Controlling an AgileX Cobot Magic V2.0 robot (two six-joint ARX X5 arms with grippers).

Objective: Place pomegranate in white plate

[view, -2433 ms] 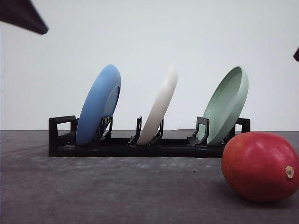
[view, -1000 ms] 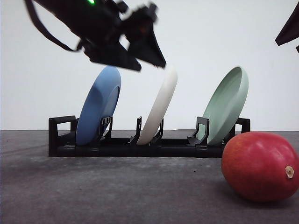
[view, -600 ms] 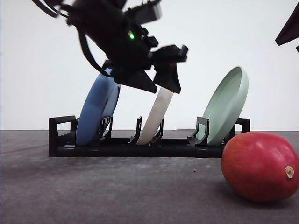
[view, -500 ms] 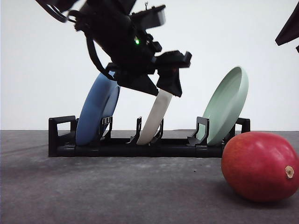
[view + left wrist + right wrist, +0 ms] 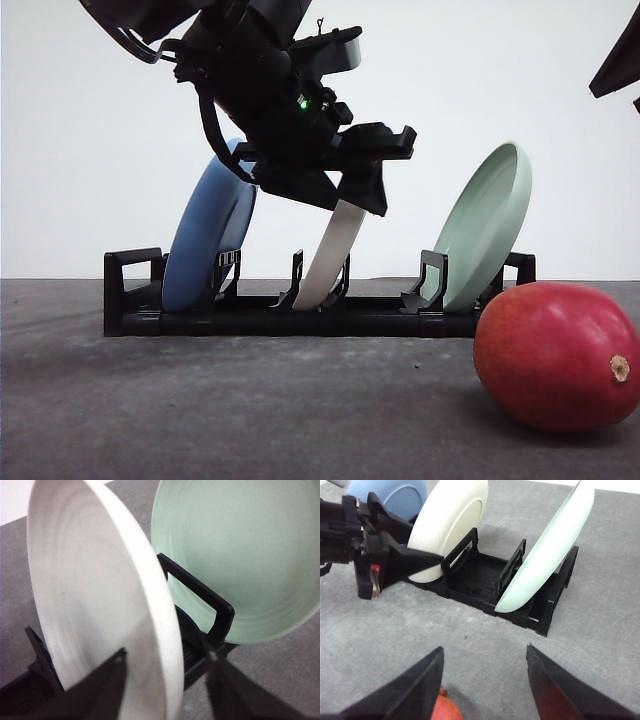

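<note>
The pomegranate [image 5: 555,355] lies on the dark table at the front right, its tan nub facing right. Its top edge also peeks in beside my right gripper's finger [image 5: 445,711]. The white plate [image 5: 330,262] stands tilted in the middle slot of a black rack [image 5: 300,312]. My left gripper [image 5: 352,200] is open and straddles the white plate's [image 5: 90,595] upper rim, one finger [image 5: 100,685] over its face, the other [image 5: 235,690] on the far side. My right gripper [image 5: 484,652] hangs open and holds nothing, above the table in front of the rack.
A blue plate [image 5: 205,245] leans in the rack's left slot and a pale green plate [image 5: 485,225] in the right slot, close behind the fruit. The green plate [image 5: 240,555] sits just past the left gripper's outer finger. The right arm's corner [image 5: 620,60] shows at upper right.
My left arm has come down from the upper left and set its open fingers over the white plate's top edge. The plates, fruit and right arm have stayed put over the last second.
</note>
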